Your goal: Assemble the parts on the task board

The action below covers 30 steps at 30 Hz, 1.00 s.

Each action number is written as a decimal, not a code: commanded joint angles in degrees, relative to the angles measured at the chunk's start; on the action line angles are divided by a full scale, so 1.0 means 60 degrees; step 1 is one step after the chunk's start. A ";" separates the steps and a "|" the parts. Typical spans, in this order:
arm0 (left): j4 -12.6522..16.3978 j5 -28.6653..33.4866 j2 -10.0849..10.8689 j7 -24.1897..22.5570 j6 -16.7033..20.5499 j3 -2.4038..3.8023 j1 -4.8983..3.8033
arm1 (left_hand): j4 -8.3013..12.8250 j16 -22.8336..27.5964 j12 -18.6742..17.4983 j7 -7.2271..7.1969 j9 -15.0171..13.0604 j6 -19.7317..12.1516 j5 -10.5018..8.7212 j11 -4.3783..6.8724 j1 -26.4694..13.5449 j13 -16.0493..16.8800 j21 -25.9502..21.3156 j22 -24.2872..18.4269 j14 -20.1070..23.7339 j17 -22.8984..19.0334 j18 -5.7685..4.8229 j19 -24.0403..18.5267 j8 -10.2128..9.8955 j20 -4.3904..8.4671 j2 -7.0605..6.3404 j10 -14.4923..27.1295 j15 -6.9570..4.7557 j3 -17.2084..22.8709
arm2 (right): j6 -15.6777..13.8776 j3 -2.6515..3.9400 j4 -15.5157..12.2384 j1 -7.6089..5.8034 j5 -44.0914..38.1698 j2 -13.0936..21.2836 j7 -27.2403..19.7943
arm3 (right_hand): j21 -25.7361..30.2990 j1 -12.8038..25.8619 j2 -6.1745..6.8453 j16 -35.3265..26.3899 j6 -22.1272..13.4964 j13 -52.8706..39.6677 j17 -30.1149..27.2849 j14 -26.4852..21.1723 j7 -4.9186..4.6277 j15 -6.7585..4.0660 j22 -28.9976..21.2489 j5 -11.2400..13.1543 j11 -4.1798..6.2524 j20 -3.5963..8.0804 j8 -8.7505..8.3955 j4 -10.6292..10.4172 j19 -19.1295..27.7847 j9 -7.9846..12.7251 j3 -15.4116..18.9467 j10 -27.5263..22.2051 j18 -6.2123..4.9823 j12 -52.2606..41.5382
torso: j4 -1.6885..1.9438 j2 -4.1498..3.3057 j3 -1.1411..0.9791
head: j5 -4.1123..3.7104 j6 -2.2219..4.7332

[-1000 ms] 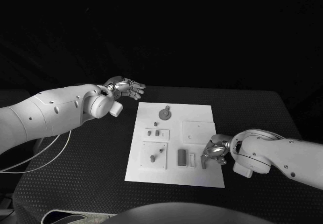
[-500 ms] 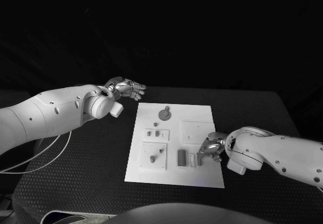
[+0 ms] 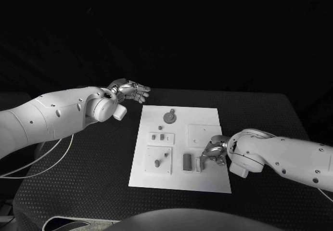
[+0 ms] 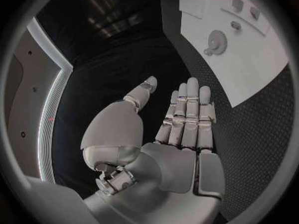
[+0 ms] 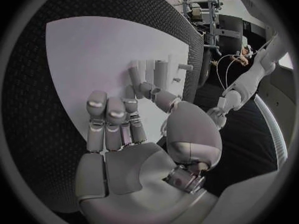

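The white task board (image 3: 180, 147) lies in the middle of the black worktop (image 3: 90, 163), small grey parts (image 3: 187, 161) on it. The right hand (image 3: 215, 155) hovers over the board's right side, fingers curled, holding a small grey piece. The left hand (image 3: 129, 90) is raised beyond the board's far left corner, fingers straight and empty

Both arms are clad in smooth white shells, thick and rounded, dotted with small dark screw holes, and each ends in a bulbous white wrist housing. The left robot hand (image 3: 130, 90) and the right robot hand (image 3: 215, 152) are polished silver metal, built of short segmented links with rounded fingertips and a broad domed thumb base. Thin white cables (image 3: 43, 155) loop beneath the left arm.
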State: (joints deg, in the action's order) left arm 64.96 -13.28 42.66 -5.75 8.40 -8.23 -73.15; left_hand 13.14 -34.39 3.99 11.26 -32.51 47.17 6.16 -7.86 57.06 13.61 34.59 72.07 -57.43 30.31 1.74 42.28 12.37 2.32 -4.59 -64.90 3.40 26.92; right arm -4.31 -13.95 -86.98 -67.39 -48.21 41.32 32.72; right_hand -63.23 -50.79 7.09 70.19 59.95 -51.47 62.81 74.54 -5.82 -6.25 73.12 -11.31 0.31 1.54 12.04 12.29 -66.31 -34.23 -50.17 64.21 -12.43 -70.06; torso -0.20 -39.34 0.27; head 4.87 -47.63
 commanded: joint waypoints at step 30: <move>0.0016 -0.0034 -0.0023 0.0000 -0.0208 0.0005 -0.0010 | -0.0070 0.0069 0.0014 -0.0010 0.0016 -0.0081 0.0001 0.0010 -0.0091 -0.0017 -0.0061 0.0022 -0.0080 0.0034 0.0165 0.0075 0.0045 -0.0001 0.0004 -0.0057 -0.0002 -0.0010 | 0.0377 -0.0034 -0.0153 0.0131 0.0207 -0.0156 -0.0309 | -0.0028 0.0356 0.0341 -0.0082 0.0059 -0.0011 0.0063 0.0007 -0.0001 -0.0020 -0.0034 0.0261 0.0033 0.0006 -0.0008 -0.0314 -0.0003 0.0120 0.0527 -0.0028 -0.0428 0.0029 | -0.0003 0.0001 -0.0004 | 0.0054 -0.0053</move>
State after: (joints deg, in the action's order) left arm 64.96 -13.34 42.63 -5.47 8.01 -8.23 -73.15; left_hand 13.01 -34.16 3.99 11.35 -32.51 47.08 6.16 -7.86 57.06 13.57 34.59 72.13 -57.43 30.45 1.66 42.28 12.37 2.32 -4.59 -64.90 3.40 26.79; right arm -3.71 -14.06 -87.13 -66.92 -47.54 40.83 32.67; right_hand -63.23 -48.79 8.81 70.06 60.13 -51.48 63.10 74.62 -5.63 -6.13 73.00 -9.98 0.41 1.44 12.15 10.35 -66.42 -33.62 -47.27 64.31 -12.45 -70.04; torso -0.21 -39.33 0.25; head 5.13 -47.90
